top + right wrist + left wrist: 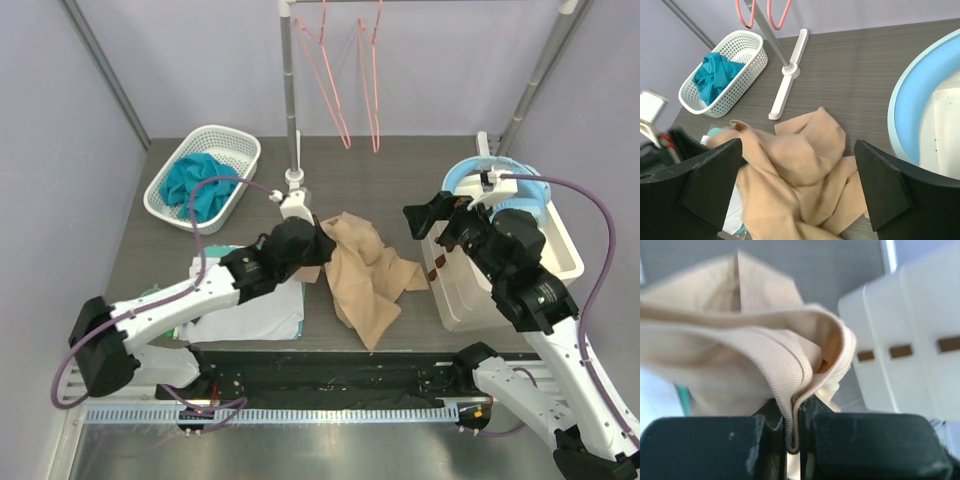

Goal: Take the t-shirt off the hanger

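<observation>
The tan t-shirt (367, 275) lies crumpled on the table's middle, off any hanger; it also shows in the right wrist view (805, 175). My left gripper (318, 245) is shut on the shirt's ribbed edge (795, 410) at its upper left corner. Two empty pink hangers (350, 70) hang from the rack bar at the back. My right gripper (432, 225) is open and empty, raised above the shirt's right side, fingers (710, 175) spread wide in the right wrist view.
A white basket (205, 175) with teal cloth sits at the back left. The rack pole and foot (293, 185) stand behind the shirt. A white bin (470, 285) with a blue bowl (500, 185) is on the right. Folded white cloth (250, 315) lies under my left arm.
</observation>
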Tool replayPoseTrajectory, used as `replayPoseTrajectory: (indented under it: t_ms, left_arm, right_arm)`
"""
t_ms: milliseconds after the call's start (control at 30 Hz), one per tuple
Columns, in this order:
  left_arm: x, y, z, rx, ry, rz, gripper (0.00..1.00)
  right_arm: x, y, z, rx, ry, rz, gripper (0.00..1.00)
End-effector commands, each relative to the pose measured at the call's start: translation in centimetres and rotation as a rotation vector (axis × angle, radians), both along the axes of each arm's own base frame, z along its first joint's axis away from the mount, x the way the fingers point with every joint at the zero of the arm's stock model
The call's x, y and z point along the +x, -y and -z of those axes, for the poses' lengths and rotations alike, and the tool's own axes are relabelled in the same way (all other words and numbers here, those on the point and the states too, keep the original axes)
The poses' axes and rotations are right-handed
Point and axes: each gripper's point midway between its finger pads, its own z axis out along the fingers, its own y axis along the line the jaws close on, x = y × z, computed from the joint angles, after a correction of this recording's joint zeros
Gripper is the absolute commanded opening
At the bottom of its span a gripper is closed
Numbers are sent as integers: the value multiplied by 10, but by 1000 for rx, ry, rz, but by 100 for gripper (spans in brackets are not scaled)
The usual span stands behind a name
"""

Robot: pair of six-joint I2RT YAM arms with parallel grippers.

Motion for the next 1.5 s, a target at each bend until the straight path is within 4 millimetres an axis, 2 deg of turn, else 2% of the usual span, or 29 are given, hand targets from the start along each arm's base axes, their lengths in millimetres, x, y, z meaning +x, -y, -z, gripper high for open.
replayPoseTrajectory:
  t_ms: [0, 33, 67, 100, 133, 167, 200, 233, 300, 333, 400, 433, 467, 500, 533, 667, 700, 800, 867, 900, 933, 1000, 1033, 1067, 1133, 1167, 1333, 1433, 1467]
  left_arm:
    - [34, -56, -71, 37, 143, -126, 0]
    - [37, -67, -92, 37, 172, -134, 0]
    - [42, -77, -102, 45, 187, -152, 0]
    - [52, -95, -110, 61, 196, -197, 0]
    - [58, -105, -131, 45, 231, -222, 0]
    - [64, -116, -141, 62, 258, -238, 0]
    - [74, -135, -152, 70, 280, -286, 0]
    - [79, -146, -172, 69, 323, -320, 0]
    - [92, -178, -193, 119, 386, -416, 0]
    - [96, -189, -215, 113, 430, -448, 0]
    - [112, -212, -230, 151, 466, -508, 0]
    - [114, -221, -258, 126, 510, -530, 0]
    - [119, -232, -269, 135, 527, -551, 0]
    - [130, -233, -273, 171, 533, -546, 0]
    - [129, -239, -300, 160, 588, -562, 0]
    - [144, -261, -349, 167, 710, -638, 0]
    - [154, -263, -358, 178, 752, -651, 0]
    - [157, -283, -405, 150, 852, -722, 0]
    - [162, -294, -424, 140, 899, -761, 0]
    - [157, -299, -444, 112, 943, -776, 0]
    - [170, -297, -442, 116, 952, -758, 0]
    - [170, -296, -466, 81, 1042, -743, 0]
    - [181, -295, -468, 99, 1069, -735, 0]
    - [175, -298, -483, 95, 1110, -747, 0]
    - [191, -302, -480, 150, 1119, -760, 0]
    - [190, -306, -487, 152, 1140, -774, 0]
    - [210, -327, -477, 187, 1133, -813, 0]
    - [223, -327, -464, 197, 1113, -783, 0]
    - [232, -324, -454, 205, 1092, -761, 0]
  right_arm:
    - [-12, 5, 2, -7, 11, -6, 100]
    - [-15, 7, 3, -8, 10, -4, 100]
    - [-16, 8, 6, -11, 3, -1, 100]
    - [-18, 8, 8, -12, 0, -4, 100]
    - [-19, 8, 10, -14, -8, -7, 100]
    - [-21, 9, 11, -14, -8, -9, 100]
    - [-22, 8, 11, -11, -9, -15, 100]
    - [-23, 8, 11, -12, -10, -16, 100]
    - [-25, 8, 12, -14, -13, -21, 100]
    - [-26, 9, 13, -16, -17, -19, 100]
    - [-28, 10, 12, -17, -12, -21, 100]
    - [-29, 10, 12, -16, -14, -23, 100]
    - [-29, 9, 13, -15, -15, -27, 100]
    - [-30, 9, 14, -16, -18, -29, 100]
    - [-30, 8, 16, -15, -24, -34, 100]
    - [-32, 3, 21, -2, -43, -56, 100]
    - [-33, 3, 23, 0, -52, -58, 100]
    - [-33, 1, 26, 4, -72, -62, 100]
    - [-37, -4, 25, 11, -78, -99, 100]
    - [-38, -5, 28, 7, -90, -105, 100]
    - [-38, -6, 27, 4, -96, -108, 100]
    - [-38, -8, 29, 0, -113, -121, 100]
    - [-37, -10, 30, -4, -124, -125, 100]
    - [-37, -11, 32, -7, -133, -133, 100]
    - [-35, -14, 33, -9, -149, -140, 100]
    - [-34, -15, 34, -10, -154, -144, 100]
    - [-32, -24, 42, -9, -193, -184, 100]
    - [-30, -28, 49, -16, -219, -198, 100]
    - [-28, -29, 49, -17, -219, -200, 99]
